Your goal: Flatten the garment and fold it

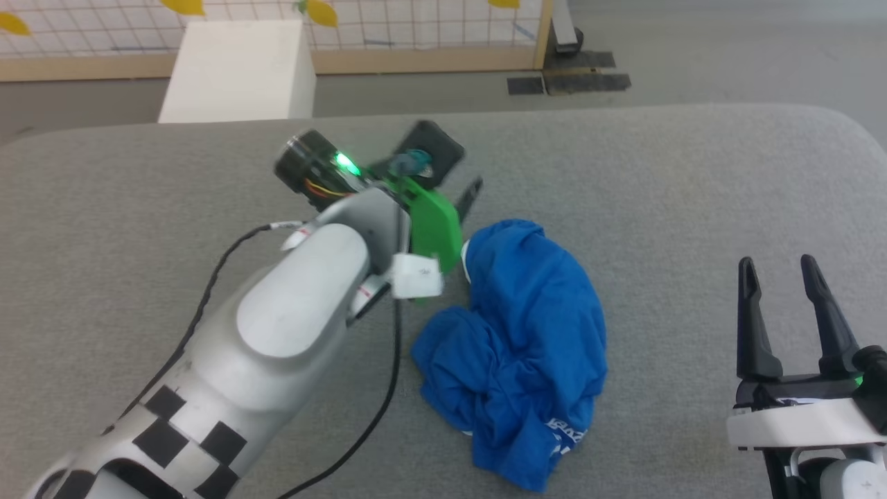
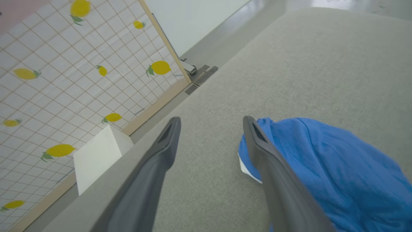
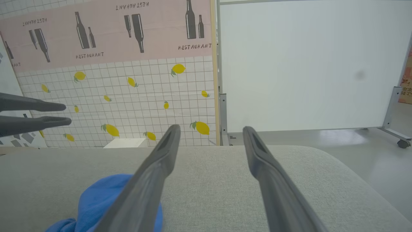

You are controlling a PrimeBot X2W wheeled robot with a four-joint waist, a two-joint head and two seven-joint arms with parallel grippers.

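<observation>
Left arm stretches forward, left fingers spread empty beside the garment; right fingers upright, spread, empty

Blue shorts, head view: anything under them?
Grey fabric tabletop shows all around the crumpled shorts, so they lie on it. Directly beneath the heap is covered; folds also hide most of the white print.

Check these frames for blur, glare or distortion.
Head view: even light, blue shorts sharp, green indicator light blooms. Left wrist view: lemon-print screen slightly soft, whole scene tilted. Right wrist view: floor shows mild glare, no motion blur.
</observation>
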